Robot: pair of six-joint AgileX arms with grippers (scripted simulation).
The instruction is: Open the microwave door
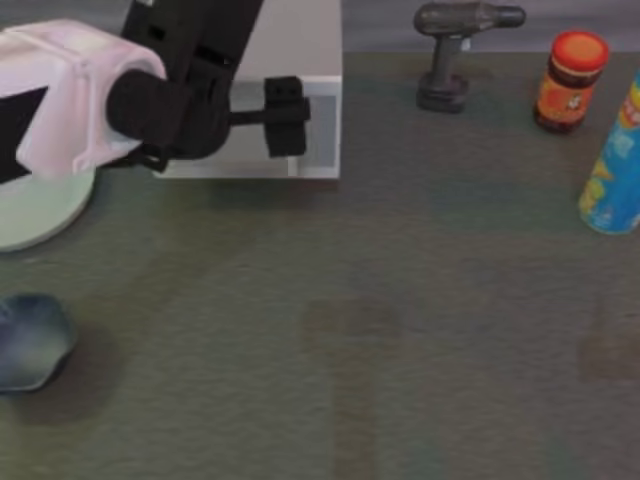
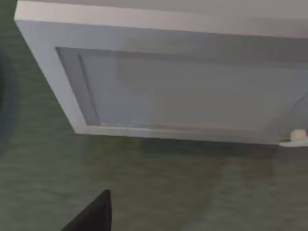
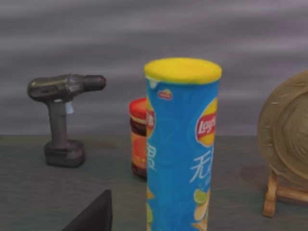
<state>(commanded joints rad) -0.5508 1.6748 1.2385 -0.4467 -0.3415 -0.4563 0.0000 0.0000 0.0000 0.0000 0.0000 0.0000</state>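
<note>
At table's rear left, left gripper [image 1: 285, 116] over the microwave [image 1: 325, 60], the microwave door [image 2: 192, 96] just below; finger state untellable; right arm unseen.

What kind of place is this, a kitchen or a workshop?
Neither, probably: it looks like a rendered test table for a robot. A toy-like microwave shares a bare tabletop with a drill, a jar and a crisp can. The left claw hovers at the microwave.

Dark green table [image 1: 400, 330] before grey wall [image 3: 192, 29].
</note>
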